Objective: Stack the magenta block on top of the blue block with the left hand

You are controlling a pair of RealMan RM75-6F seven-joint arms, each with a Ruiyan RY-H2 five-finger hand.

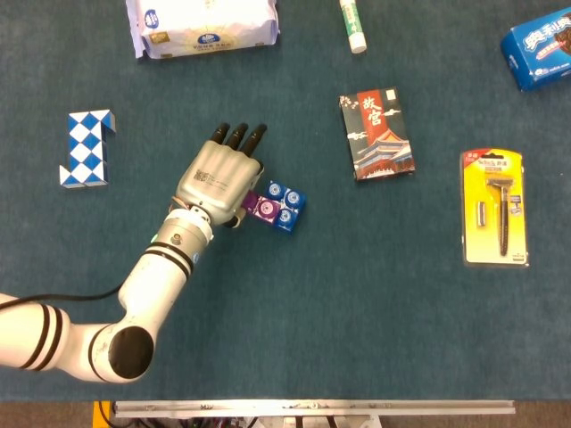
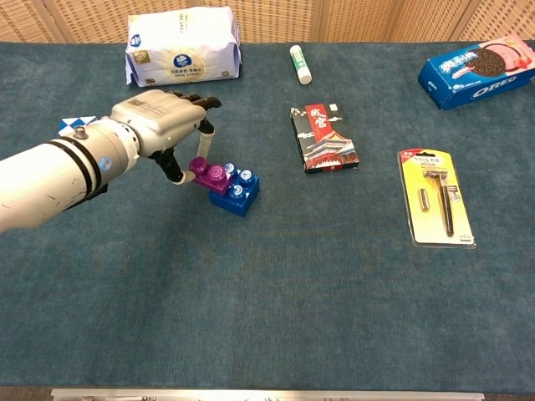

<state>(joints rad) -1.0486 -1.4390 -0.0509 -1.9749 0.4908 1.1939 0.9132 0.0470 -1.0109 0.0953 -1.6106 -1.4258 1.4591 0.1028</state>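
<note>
Pinching the magenta block [image 2: 213, 176] between thumb and a finger, the left hand [image 1: 221, 176] has it at its left end, away from the blue block. Chest view: magenta block sits over the left part of the blue block [image 2: 236, 193], overhanging to the left toward the hand; three blue studs remain uncovered. Cannot tell if it's fully seated or only resting on the studs. Head view agrees: magenta block [image 1: 264, 207] overlaps the left part of the blue block [image 1: 287, 207], partly hidden under the hand.

Hand pose: back of the hand up, dark fingertips [image 1: 237, 135] close together and pointing away from the robot. In the chest view the thumb [image 2: 173, 170] drops down to the block's left end, another finger comes down behind it. Forearm [image 1: 169, 259] runs from the lower left up to the wrist.

Right hand not visible in either view.

Both blocks lie on the blue cloth-covered table [image 2: 276, 292], left of centre.
</note>
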